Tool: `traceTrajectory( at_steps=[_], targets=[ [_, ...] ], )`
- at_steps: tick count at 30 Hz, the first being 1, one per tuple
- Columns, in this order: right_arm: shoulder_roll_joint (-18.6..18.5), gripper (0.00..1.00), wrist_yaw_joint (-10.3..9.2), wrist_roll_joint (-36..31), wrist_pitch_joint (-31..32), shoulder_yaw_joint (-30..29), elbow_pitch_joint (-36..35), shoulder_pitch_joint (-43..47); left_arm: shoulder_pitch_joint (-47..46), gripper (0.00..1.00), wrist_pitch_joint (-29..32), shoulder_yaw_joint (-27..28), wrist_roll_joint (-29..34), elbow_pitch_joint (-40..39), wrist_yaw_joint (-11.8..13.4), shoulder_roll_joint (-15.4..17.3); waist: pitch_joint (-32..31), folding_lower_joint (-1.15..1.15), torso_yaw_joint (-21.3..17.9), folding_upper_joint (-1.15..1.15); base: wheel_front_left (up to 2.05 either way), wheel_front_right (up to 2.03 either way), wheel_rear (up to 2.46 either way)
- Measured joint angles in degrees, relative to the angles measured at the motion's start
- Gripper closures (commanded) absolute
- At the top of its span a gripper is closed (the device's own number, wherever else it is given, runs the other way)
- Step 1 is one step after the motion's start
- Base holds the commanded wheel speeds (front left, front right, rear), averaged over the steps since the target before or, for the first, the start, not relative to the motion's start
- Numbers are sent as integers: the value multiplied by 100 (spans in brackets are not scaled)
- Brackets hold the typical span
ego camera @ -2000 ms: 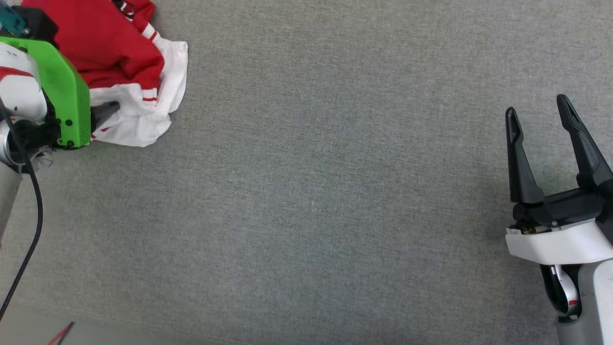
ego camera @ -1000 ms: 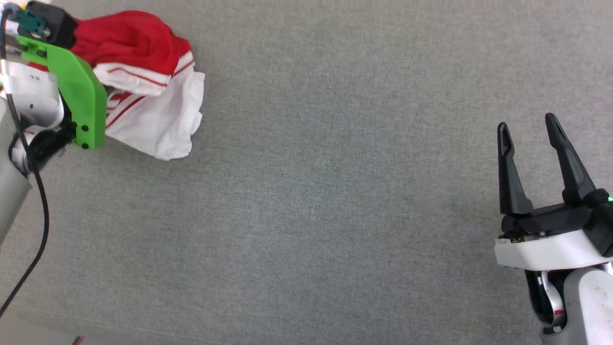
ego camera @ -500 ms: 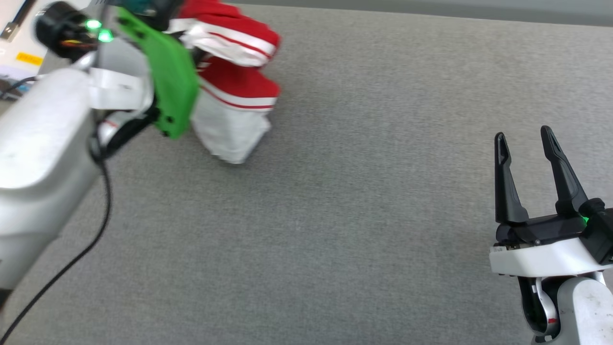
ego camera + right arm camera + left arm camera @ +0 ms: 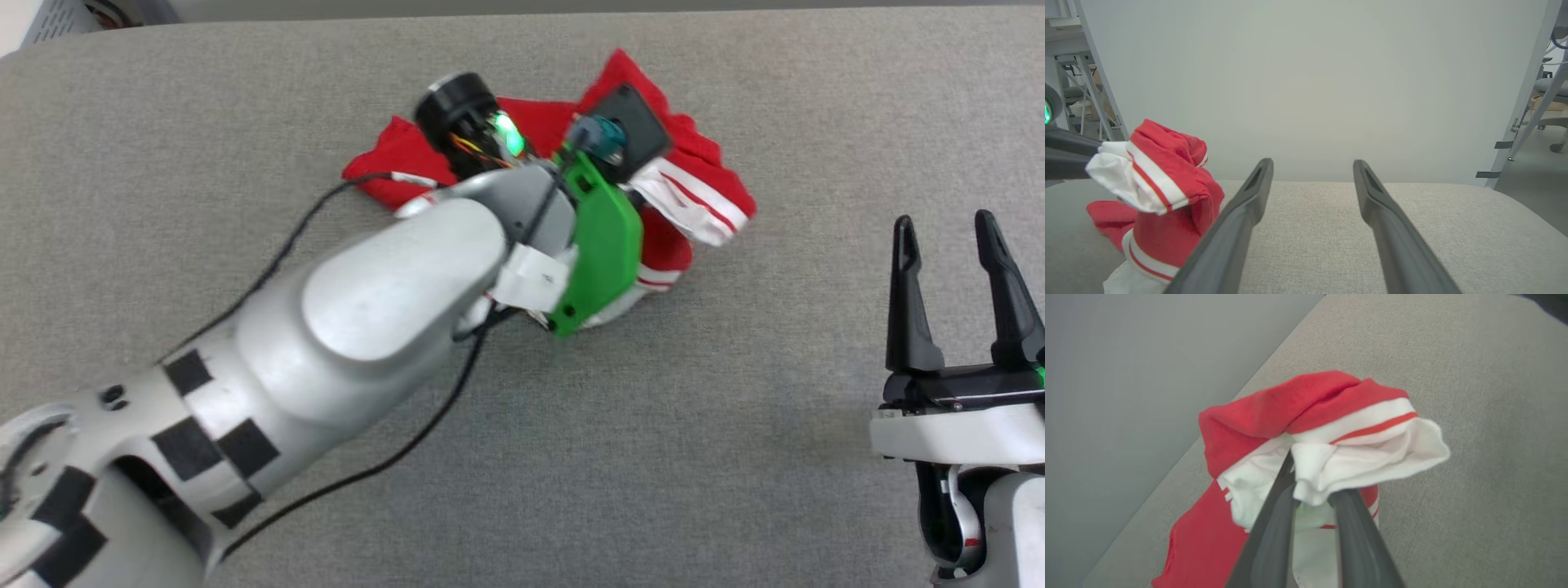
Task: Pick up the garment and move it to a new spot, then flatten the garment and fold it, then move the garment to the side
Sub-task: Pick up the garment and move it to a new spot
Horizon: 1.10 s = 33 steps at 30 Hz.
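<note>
Over the middle of the table (image 4: 735, 425), my left hand (image 4: 1310, 477) pinches a white fold of the bunched garment (image 4: 702, 204), which partly rests there. I should lower slowly, then release. My right hand (image 4: 943, 219) hovers well apart, fingers spread and empty.

— What does everything rest on?
— A grey woven cloth surface (image 4: 735, 98), its far left corner rounded.
— And beyond it?
— A plain pale wall (image 4: 1310, 81) stands just behind the far edge. At the far left there is metal racking (image 4: 1086, 81). On the right a slanted metal post (image 4: 1524, 94) carries dark tape strips (image 4: 1502, 144), and past it an office chair (image 4: 1551, 86) stands on a grey floor (image 4: 1535, 196).
</note>
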Motion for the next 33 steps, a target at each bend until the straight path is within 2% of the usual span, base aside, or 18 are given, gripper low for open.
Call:
traceTrajectory(
  at_steps=[4,9,18,22,23,24,29,33],
  targets=[
    [2,0,0,74,1,-172,-29,-1,25,100,-181,-349,-67,354,0,-623,147,0,-113,0,0,0,0],
    [3,0,0,120,0,-168,-54,-12,276,100,-235,-449,64,737,0,-1079,371,0,-203,0,0,0,0],
    [5,0,0,131,0,-94,-23,-132,1262,100,257,-439,727,716,0,-1388,661,0,-337,0,0,0,0],
    [5,0,0,130,1,-81,13,-153,1283,100,-11,-432,728,855,0,-1408,660,0,-357,0,0,0,0],
    [5,0,0,130,0,-82,26,-153,1282,83,-138,-441,725,901,0,-1408,638,0,-352,0,0,0,0],
    [5,0,0,129,1,-77,45,-152,1280,0,-311,-454,719,943,0,-1411,606,0,-344,0,0,0,0],
    [8,0,0,125,0,-102,92,-87,1166,0,-1395,-464,557,1226,0,-1425,367,0,-269,0,0,0,0],
    [9,0,0,119,0,-114,111,79,1043,0,-2186,-267,579,1469,52,-1438,106,0,-175,0,0,0,0]
  ],
)
